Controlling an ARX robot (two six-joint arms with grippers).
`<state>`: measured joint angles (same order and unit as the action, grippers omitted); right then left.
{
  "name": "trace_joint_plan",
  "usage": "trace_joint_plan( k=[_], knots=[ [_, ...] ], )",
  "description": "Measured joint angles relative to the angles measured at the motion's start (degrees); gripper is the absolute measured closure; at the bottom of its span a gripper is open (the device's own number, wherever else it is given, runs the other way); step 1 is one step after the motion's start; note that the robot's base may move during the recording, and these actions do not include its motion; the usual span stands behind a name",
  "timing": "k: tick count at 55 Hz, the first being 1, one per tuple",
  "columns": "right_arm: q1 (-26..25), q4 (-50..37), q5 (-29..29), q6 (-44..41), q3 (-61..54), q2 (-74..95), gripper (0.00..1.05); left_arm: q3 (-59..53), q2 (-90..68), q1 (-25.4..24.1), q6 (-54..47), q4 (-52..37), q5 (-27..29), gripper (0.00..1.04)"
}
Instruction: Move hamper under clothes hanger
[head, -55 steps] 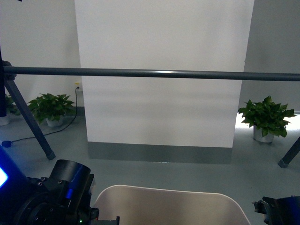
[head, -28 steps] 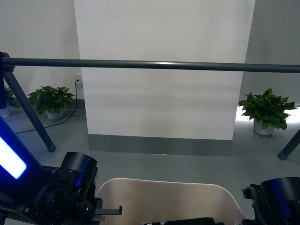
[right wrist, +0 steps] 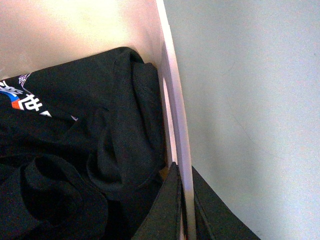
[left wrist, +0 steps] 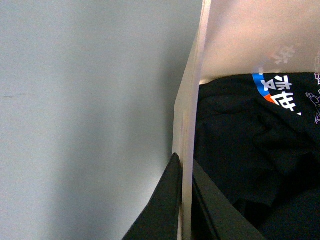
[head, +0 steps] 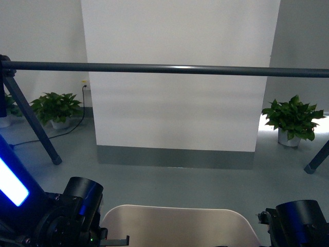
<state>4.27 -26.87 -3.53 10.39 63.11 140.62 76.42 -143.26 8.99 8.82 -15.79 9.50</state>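
Rising in your front view, the clothes hanger [head: 169, 68] is drawing no nearer; the hamper [head: 180, 224] is sitting between your left hand [left wrist: 185, 162] and right hand [right wrist: 185, 170], each clamping a side wall at the rim; it is looking light but flexible, so keep gripping both walls evenly.

Soft even indoor light; glint on clothes hanger [head: 175, 68]; wrist views clear.

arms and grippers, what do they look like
The left arm and right arm are black with rounded cylindrical joints. The left one carries a glowing blue-white light strip. The left gripper and right gripper have thin, black, tapered fingers.
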Motion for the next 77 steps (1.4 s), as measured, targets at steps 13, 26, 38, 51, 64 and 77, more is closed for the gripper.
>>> trace_joint_plan(
  k=[13,26,38,51,64,77],
  knots=[
    [0.04,-0.02,-0.04,-0.07,0.17,0.50,1.02,-0.72,-0.66,-0.02,0.35,0.00,-0.11,1.00],
    [0.04,-0.13,-0.04,-0.11,0.20,0.59,1.02,-1.18,-0.74,-0.02,0.74,0.00,-0.22,1.00],
    [0.04,-0.28,-0.04,-0.11,0.20,0.74,1.02,-1.20,-0.74,-0.02,0.77,0.00,-0.26,1.00],
    [0.04,-0.83,-0.09,-0.07,0.22,1.16,1.02,-1.20,-0.74,-0.02,0.77,0.02,-0.46,1.00],
    [0.04,-1.55,-0.15,-0.07,0.22,1.49,1.02,-1.22,-0.74,0.00,0.77,0.61,-0.42,1.00],
    [-0.02,-2.19,-1.68,0.52,0.09,2.32,0.71,-1.29,-0.74,-0.07,1.86,1.27,-0.17,0.65]
  ],
)
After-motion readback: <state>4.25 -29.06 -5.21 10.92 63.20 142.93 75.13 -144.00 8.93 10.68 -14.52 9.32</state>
